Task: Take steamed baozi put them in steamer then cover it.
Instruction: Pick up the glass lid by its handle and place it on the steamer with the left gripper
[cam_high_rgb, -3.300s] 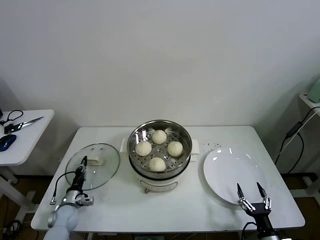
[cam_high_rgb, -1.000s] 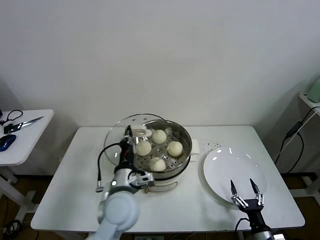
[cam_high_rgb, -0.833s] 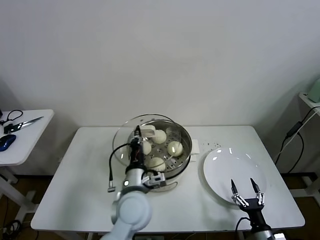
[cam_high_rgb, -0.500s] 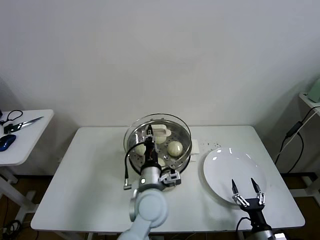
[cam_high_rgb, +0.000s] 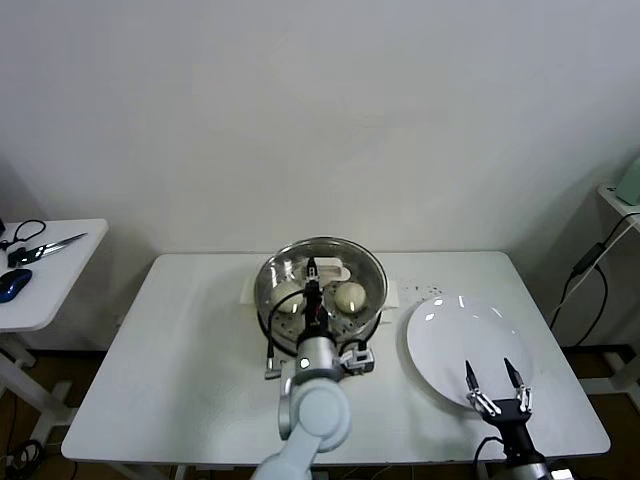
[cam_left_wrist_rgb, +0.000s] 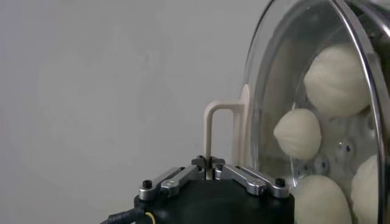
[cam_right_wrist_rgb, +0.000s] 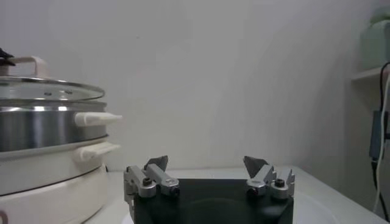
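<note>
The left gripper (cam_high_rgb: 312, 268) is clamped on the handle of the lid (cam_high_rgb: 345, 252), which sits over the pot (cam_high_rgb: 320, 325) and buns (cam_high_rgb: 349, 296) below it; letting go off-centre could leave it crooked.

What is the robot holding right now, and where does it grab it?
The left claw pinches the glass cover by its white handle, over the steamer. The right claw holds nothing.

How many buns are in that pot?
4, seen through the glass lid in the left wrist view. The head view shows only two in the pot; the arm hides the others.
</note>
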